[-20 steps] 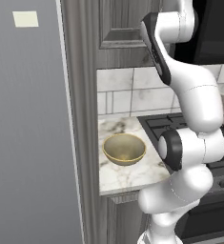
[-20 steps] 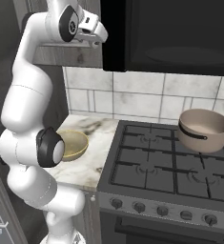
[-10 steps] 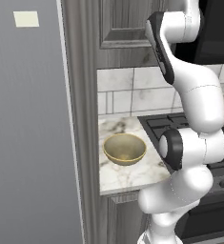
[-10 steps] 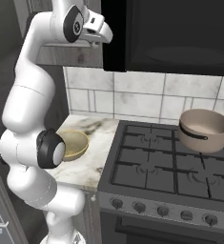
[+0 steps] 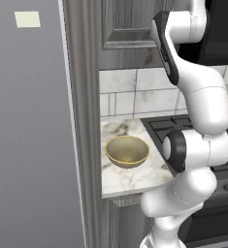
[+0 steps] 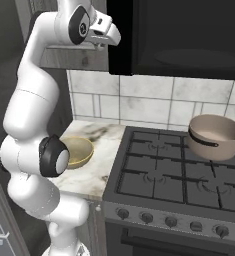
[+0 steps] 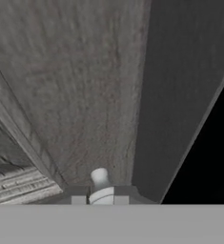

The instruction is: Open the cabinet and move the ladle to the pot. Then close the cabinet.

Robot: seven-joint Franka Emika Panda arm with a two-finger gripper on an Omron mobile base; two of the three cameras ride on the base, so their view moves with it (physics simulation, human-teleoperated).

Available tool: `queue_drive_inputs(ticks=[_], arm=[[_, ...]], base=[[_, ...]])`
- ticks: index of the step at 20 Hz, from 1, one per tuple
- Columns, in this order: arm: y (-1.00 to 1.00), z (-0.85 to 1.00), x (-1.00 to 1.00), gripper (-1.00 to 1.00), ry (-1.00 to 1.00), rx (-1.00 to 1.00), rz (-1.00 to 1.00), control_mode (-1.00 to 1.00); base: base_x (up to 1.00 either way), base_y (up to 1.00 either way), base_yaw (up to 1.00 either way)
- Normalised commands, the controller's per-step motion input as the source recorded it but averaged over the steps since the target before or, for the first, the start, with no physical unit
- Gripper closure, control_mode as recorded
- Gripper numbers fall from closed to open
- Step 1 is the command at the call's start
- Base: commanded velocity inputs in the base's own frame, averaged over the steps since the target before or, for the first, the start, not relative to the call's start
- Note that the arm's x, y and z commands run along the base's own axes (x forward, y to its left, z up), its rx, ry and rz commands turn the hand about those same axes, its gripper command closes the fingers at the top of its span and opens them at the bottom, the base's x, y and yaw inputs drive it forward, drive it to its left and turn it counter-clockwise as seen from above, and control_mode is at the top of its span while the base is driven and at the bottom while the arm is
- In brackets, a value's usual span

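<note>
- Right now the claw (image 7: 102, 196) is clenched on the cabinet knob (image 7: 100, 178); hand view has the knob sitting between the two light grey tips at 6 o'clock.
- Cabinet (image 5: 127, 34) door looks flat against its frame in both base views, so I judge it not yet opened. Step one is at the grasp, pull pending.
- Arm reaches up to the door's lower corner beside the black hood (image 6: 189, 35); the hand (image 6: 101, 32) shows at roughly 11 o'clock in the right base view.
- Ladle: can't see it anywhere, presumably behind the door. Can't confirm.
- Pot (image 6: 215, 136) sits on the back right burner of the stove (image 6: 179, 175), about 3 o'clock in the right base view. Looks empty from this angle, no ladle in it.
- Yellow bowl (image 5: 127, 151) on the marble worktop (image 5: 130, 177) left of the stove, not part of the job, well apart from the pot.
- Tall grey panel (image 5: 28, 135) fills the 9 o'clock side of the left base view, untouched.
- Left to do, as I read it: swing the door open, let go of the knob, reach in for the ladle, carry it across to the pot, come back and shut the door. So early, basically nothing ticked off yet.
- Watch point: knob is small and round, so the grip could slip off on the pull.
</note>
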Motion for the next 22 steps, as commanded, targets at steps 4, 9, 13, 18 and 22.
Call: queue_drive_inputs(ticks=[4, 9, 13, 18, 22], arm=[[-0.35, -0.58, 0.03, 1.00, 0.09, 0.00, 0.00, -1.00], [-0.32, -0.68, -0.45, 1.00, 0.11, 0.01, 0.00, -1.00], [-0.20, -0.80, -0.87, 1.00, 0.08, 0.03, 0.00, -1.00], [-0.09, -0.76, -1.00, 1.00, 0.04, 0.03, 0.00, -1.00], [0.00, -0.71, -1.00, 1.00, 0.04, 0.02, 0.00, -1.00]], base=[[0.00, 0.00, 0.00], [0.00, 0.00, 0.00], [0.00, 0.00, 0.00], [0.00, 0.00, 0.00], [0.00, 0.00, 0.00]])
